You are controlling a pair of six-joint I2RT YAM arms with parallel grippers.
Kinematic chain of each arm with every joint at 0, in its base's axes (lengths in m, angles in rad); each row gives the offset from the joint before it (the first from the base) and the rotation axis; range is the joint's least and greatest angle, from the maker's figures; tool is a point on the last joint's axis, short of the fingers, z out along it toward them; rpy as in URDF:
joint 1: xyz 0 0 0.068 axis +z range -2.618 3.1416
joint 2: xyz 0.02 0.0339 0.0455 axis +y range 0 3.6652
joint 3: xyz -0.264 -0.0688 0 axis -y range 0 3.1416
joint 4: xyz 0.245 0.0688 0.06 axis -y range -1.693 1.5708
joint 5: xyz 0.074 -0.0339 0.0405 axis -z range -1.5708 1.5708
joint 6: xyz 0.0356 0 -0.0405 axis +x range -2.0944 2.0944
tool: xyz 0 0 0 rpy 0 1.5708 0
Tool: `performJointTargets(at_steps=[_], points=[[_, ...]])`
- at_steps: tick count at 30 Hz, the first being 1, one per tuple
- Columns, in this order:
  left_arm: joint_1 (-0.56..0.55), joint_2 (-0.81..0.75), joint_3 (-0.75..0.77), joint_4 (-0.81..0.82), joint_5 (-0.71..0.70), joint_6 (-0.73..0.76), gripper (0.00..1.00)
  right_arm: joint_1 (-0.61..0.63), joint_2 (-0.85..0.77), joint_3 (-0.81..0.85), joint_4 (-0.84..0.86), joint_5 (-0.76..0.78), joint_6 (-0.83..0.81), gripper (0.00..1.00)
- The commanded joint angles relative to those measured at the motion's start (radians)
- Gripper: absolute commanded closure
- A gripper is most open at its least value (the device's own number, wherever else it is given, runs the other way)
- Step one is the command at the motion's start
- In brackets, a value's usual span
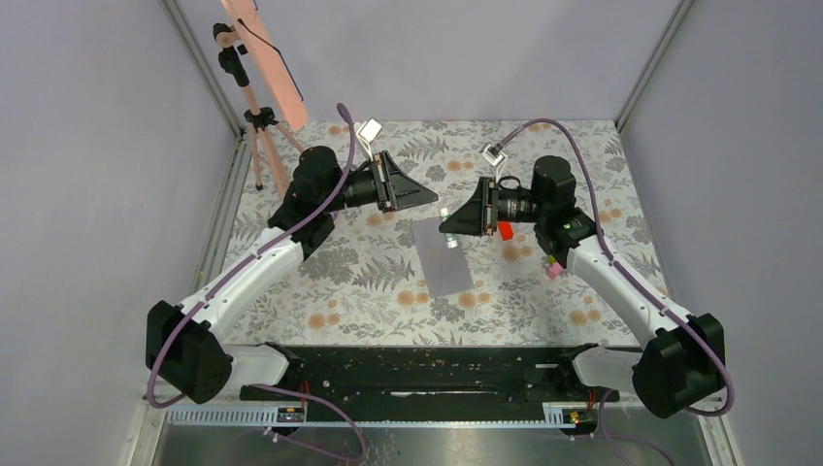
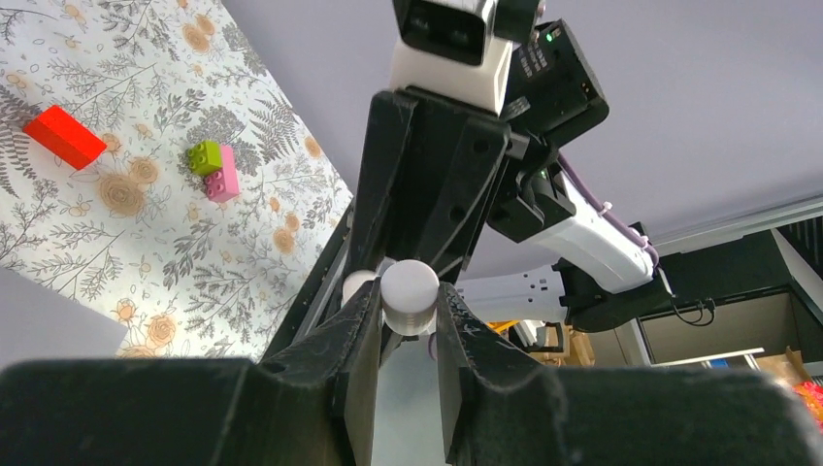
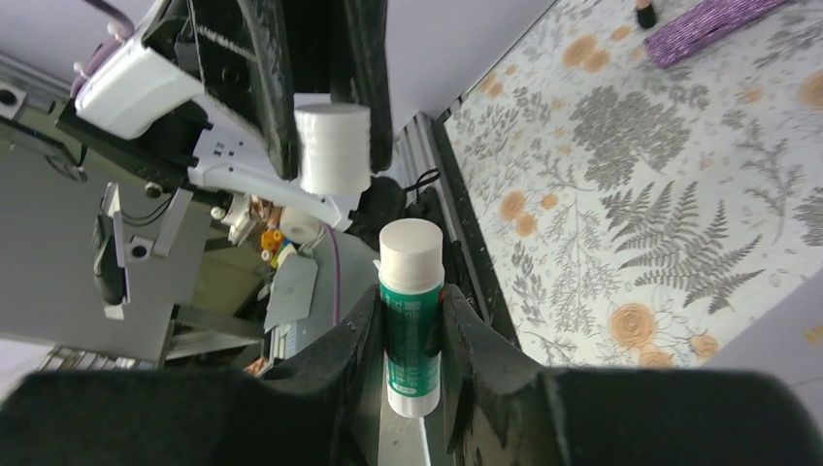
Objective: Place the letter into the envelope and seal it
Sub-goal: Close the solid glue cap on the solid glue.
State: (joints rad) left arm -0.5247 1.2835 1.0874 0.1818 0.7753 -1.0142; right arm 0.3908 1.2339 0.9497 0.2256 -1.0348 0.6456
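The grey-lilac envelope (image 1: 443, 256) lies flat in the middle of the table, and one corner of it shows in the left wrist view (image 2: 44, 325). The letter is not in view. My right gripper (image 3: 411, 303) is shut on a green glue stick (image 3: 411, 330) with a white top and holds it high above the table. My left gripper (image 2: 408, 303) is shut on the stick's white cap (image 2: 409, 294). It faces the right gripper a short way apart. The cap also shows in the right wrist view (image 3: 333, 148).
A red brick (image 1: 505, 230) and a pink-and-green brick (image 1: 554, 269) lie right of the envelope, under the right arm. A tripod (image 1: 260, 126) with a pink panel stands at the back left. Grey walls enclose the table.
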Motion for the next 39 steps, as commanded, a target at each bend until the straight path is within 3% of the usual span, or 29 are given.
performJointTargets(at_steps=[1, 10, 24, 39], points=[[0.004, -0.008, 0.004, 0.077, -0.018, -0.020, 0.93, 0.041, -0.024, 0.059, -0.041, -0.058, -0.058, 1.00], [0.003, -0.008, 0.006, 0.040, -0.009, 0.008, 0.92, 0.048, -0.014, 0.079, -0.009, -0.059, -0.034, 1.00], [0.004, 0.000, 0.008, 0.032, -0.002, 0.015, 0.82, 0.051, -0.007, 0.099, -0.009, -0.067, -0.023, 1.00], [0.003, 0.002, -0.002, 0.034, 0.031, 0.022, 0.82, 0.056, 0.031, 0.113, 0.071, -0.043, 0.024, 1.00]])
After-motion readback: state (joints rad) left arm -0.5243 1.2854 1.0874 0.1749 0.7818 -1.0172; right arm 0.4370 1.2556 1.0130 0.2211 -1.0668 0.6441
